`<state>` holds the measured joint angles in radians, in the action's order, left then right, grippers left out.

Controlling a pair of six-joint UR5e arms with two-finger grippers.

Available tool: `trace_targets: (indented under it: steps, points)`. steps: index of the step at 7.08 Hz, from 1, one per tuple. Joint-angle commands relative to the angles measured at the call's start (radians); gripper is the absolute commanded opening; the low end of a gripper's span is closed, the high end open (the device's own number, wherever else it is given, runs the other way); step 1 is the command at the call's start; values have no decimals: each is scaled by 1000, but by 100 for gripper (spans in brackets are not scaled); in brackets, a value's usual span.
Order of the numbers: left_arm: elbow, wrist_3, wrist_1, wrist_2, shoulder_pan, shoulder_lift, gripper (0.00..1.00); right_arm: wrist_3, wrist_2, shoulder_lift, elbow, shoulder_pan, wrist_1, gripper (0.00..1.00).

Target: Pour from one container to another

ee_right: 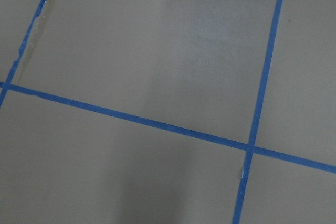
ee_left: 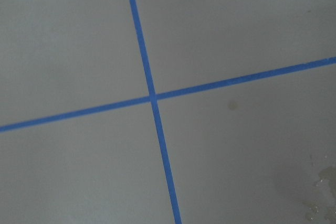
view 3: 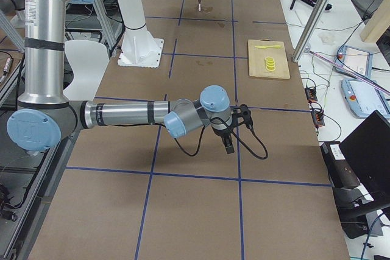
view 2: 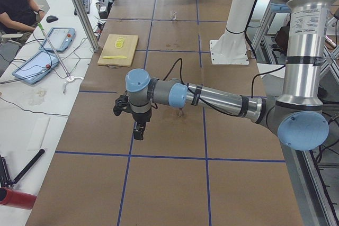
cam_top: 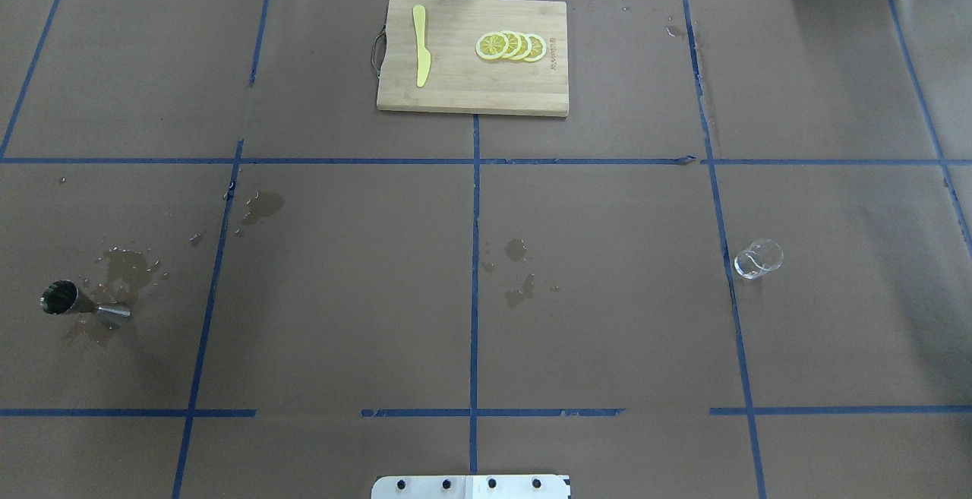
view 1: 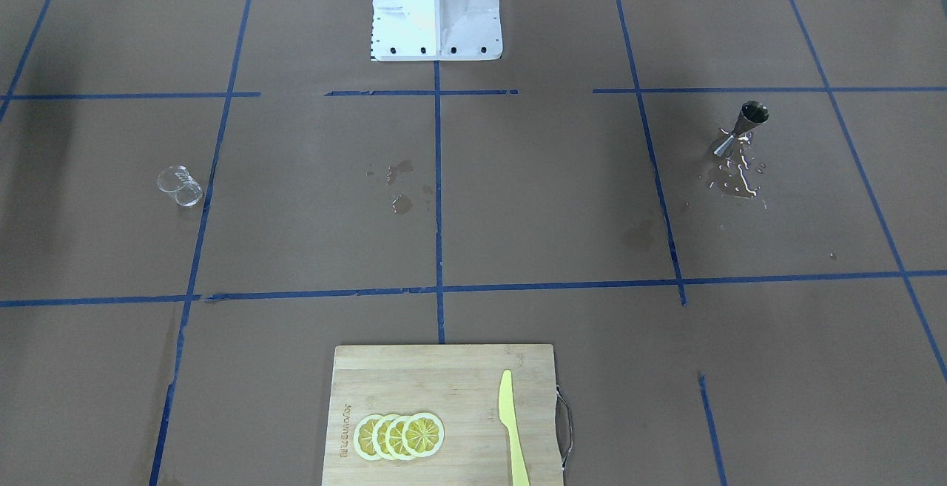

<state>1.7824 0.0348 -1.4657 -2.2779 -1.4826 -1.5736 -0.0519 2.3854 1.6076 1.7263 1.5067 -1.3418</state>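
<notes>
The clear glass measuring cup (view 1: 180,186) stands alone on the brown paper, right of centre in the overhead view (cam_top: 758,258). The steel jigger (view 1: 742,131) stands upright at the far left of that view (cam_top: 80,303), with spilled water around its foot. My left gripper (view 2: 139,130) hangs over the table a short way from the jigger (view 2: 181,112), shown only in the exterior left view. My right gripper (view 3: 228,144) shows in the exterior right view and just at the top edge of the exterior left view. I cannot tell whether either is open or shut. Both wrist views show only paper and blue tape, with some spilled water in the left one.
A bamboo cutting board (cam_top: 456,96) lies at the far middle with lemon slices (cam_top: 510,45) and a yellow plastic knife (cam_top: 421,45). Wet patches (cam_top: 518,271) mark the table's centre. The white robot base (view 1: 436,9) sits at the near edge.
</notes>
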Motion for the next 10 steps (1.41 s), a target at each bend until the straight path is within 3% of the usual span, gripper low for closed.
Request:
trace_targets:
  steps: [1,2,6,10]
  points:
    - [-7,162,64,-41,-28,23,100,236,32,-95,-2,82,-371,100]
    - [2,201,59,-48,-63,58,100,236,40,-100,-20,83,-420,100]
    - [6,203,53,-111,-73,96,100,178,95,-74,-74,81,-412,100]
    - [9,195,53,-111,-73,93,100,187,77,-69,-76,63,-407,100]
